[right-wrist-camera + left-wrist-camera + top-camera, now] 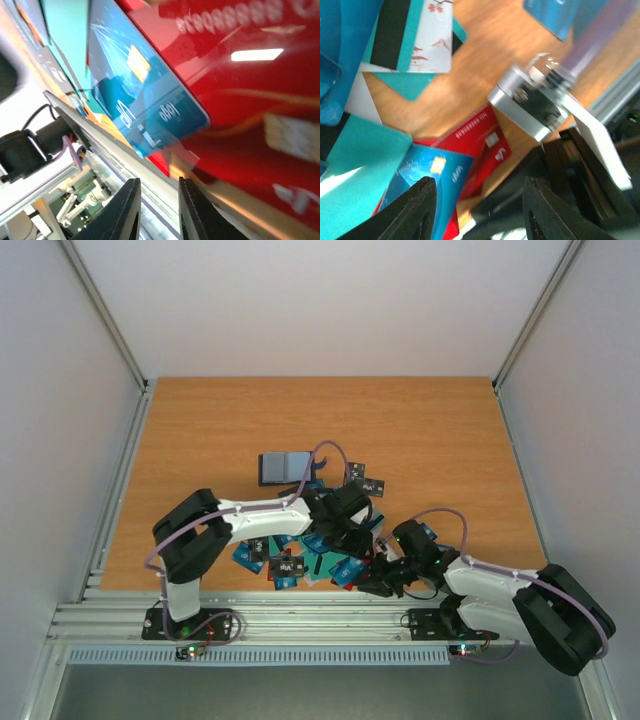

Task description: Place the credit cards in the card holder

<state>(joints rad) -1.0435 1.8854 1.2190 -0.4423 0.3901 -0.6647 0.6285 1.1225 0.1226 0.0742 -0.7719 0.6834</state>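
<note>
The credit cards [300, 552] lie scattered in a heap at the near middle of the table. The card holder [285, 468] lies open beyond them, dark navy with a grey-blue inside. My left gripper [358, 538] hangs open just above the heap's right end; in the left wrist view [479, 182] a red card [482, 142] and a blue card [427, 177] lie under its jaws. My right gripper [373, 581] is low at the table's near edge, narrowly open and empty [158, 181], its tips just short of the red card [250, 75] and blue card [140, 90].
The aluminium rail [300, 618] runs along the near edge, right under the right gripper. The right arm's wrist [535, 105] crowds the left gripper's view. Bare wood [430, 440] lies behind and to the sides. White walls enclose the table.
</note>
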